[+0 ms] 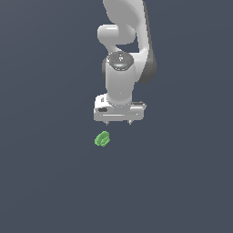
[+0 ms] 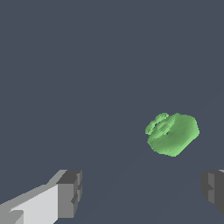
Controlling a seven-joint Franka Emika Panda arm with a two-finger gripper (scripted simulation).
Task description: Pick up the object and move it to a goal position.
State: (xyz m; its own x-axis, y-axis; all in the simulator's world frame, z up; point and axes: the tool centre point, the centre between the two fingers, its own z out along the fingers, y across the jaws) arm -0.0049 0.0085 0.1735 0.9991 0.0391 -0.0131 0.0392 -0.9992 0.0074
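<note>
Here the object (image 1: 102,139) is a small bright green lump, smaller than the white gripper (image 1: 118,122). In the wrist view the object (image 2: 173,133) shows a broad, smooth, rounded body with faceted edges, and a knobbly, bumpy cluster on one side. It lies alone on a flat, matte, dark grey-blue surface (image 1: 45,182). In the exterior view it sits at about seven o'clock from the gripper, near it but apart, touching nothing. The arm (image 1: 123,45) is glossy white with dark joints, ending in a boxy white hand. The gripper (image 2: 142,192) stands spread wide, its blocky grey fingertips (image 2: 70,192) far apart, holding nothing and touching nothing.
</note>
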